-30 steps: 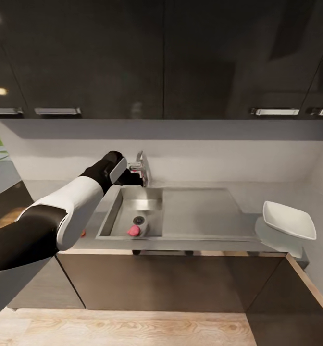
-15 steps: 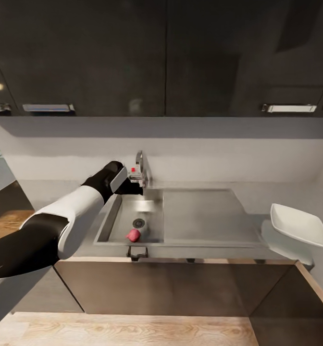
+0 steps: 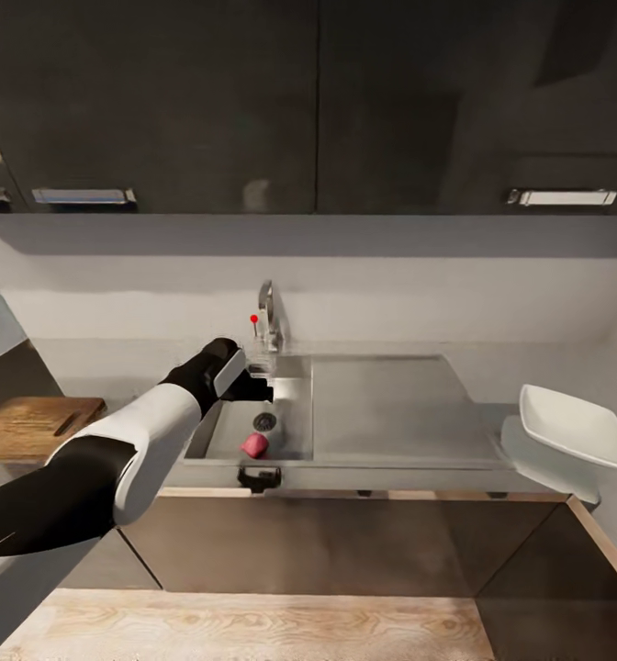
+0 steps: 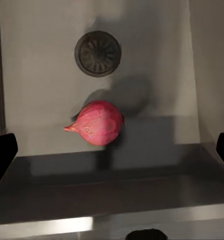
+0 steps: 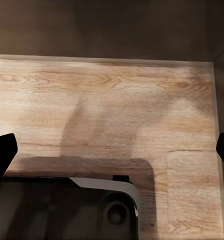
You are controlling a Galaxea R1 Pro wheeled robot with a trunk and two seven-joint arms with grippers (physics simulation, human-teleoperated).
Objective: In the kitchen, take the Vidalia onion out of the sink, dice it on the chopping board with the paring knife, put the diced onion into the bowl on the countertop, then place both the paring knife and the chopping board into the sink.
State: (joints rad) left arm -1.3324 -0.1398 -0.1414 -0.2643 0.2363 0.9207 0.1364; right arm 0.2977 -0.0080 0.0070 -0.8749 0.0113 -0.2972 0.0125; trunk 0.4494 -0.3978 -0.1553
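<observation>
The pinkish-red Vidalia onion point(image 3: 255, 445) lies in the grey steel sink point(image 3: 215, 424), close to the round drain point(image 3: 265, 421). In the left wrist view the onion point(image 4: 98, 122) sits just below the drain point(image 4: 98, 53). My left gripper point(image 3: 256, 387) hangs open over the basin's far end below the faucet point(image 3: 268, 317), apart from the onion; in its own view the left gripper point(image 4: 112, 154) has both fingertips point(image 4: 2, 157) spread wide. The chopping board point(image 3: 33, 427) lies on the countertop point(image 3: 116, 367) at far left. The white bowl point(image 3: 575, 427) sits at far right. My right gripper point(image 5: 112, 150) is open over wood floor.
A flat drainboard point(image 3: 391, 404) extends right of the basin. Dark wall cabinets point(image 3: 318, 101) hang above, and dark base cabinets point(image 3: 345, 542) stand below with a handle point(image 3: 260, 477) under the sink. Part of the robot's base point(image 5: 67, 210) shows over the wood floor point(image 5: 117, 110).
The head camera has shifted, and more of the chopping board is in view at left. My left gripper has come down from beside the faucet toward the basin. The onion has stayed put.
</observation>
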